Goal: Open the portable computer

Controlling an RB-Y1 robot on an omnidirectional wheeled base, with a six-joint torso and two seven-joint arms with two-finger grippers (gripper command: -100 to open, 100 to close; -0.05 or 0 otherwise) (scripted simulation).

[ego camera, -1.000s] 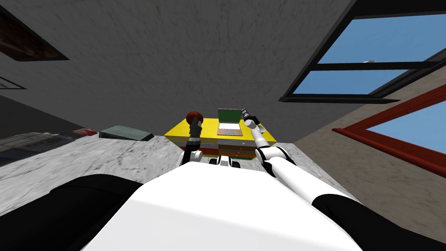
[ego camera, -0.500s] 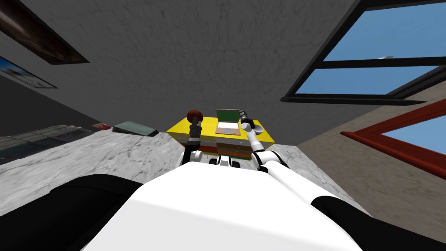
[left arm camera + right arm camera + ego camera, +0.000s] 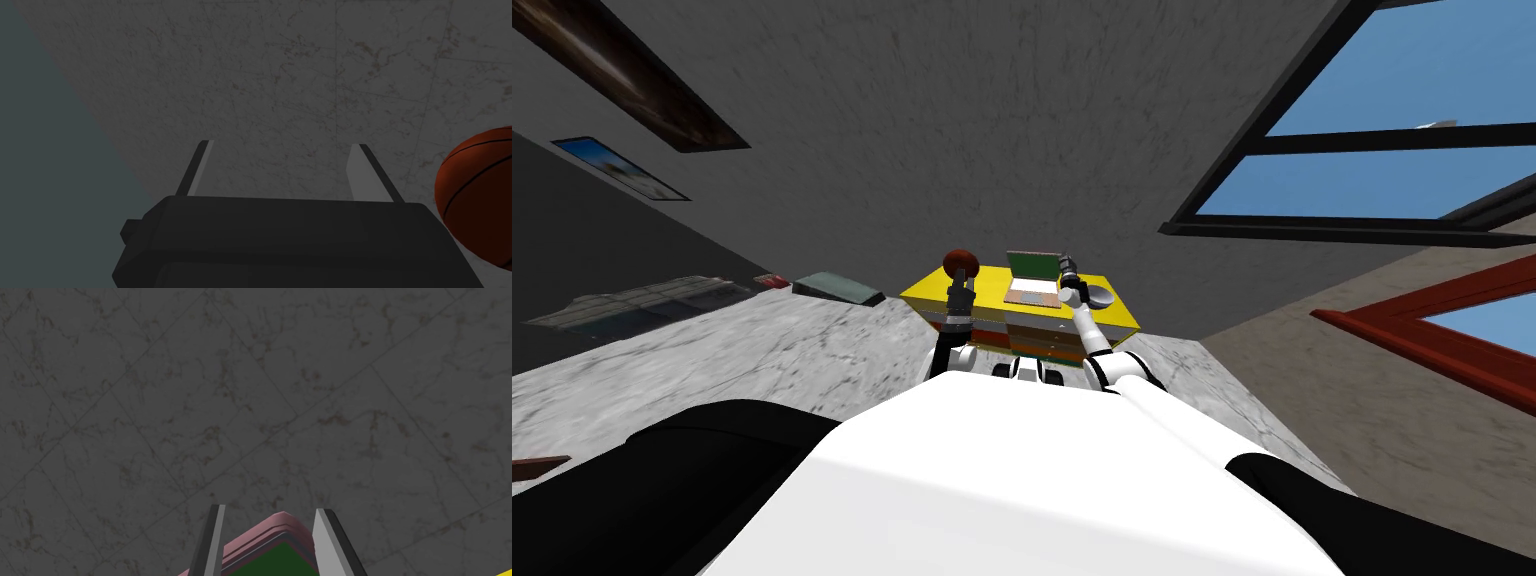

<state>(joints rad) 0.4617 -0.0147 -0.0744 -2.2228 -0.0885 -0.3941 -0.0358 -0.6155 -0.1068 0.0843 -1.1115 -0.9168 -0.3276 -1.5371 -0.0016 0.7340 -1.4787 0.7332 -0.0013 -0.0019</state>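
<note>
1. The laptop [image 3: 1034,280] sits in the middle of a yellow tabletop [image 3: 932,295], just in front of the robot. Its base lies flat and its lid [image 3: 1034,264] already stands up, with the green screen facing the robot.
2. The right gripper [image 3: 1065,268] is at the lid's upper right corner. In the right wrist view its fingers are drawn in narrow, with the pink-rimmed corner between them. They seem to press the corner, though I can't be sure of the contact.
3. The left gripper [image 3: 282,145] hangs wide apart and empty, just beside a basketball [image 3: 961,263] at the tabletop's left end. It has no part in the work.
4. I'd judge this the end of the lifting step. The lid looks near upright, so the opening is mostly done.
5. If the screen should lean further, the next move calls for a short push back along the hinge's arc, gentle enough that the base doesn't slide. Otherwise the fingers should spread and draw clear without dragging the lid forward.
</note>
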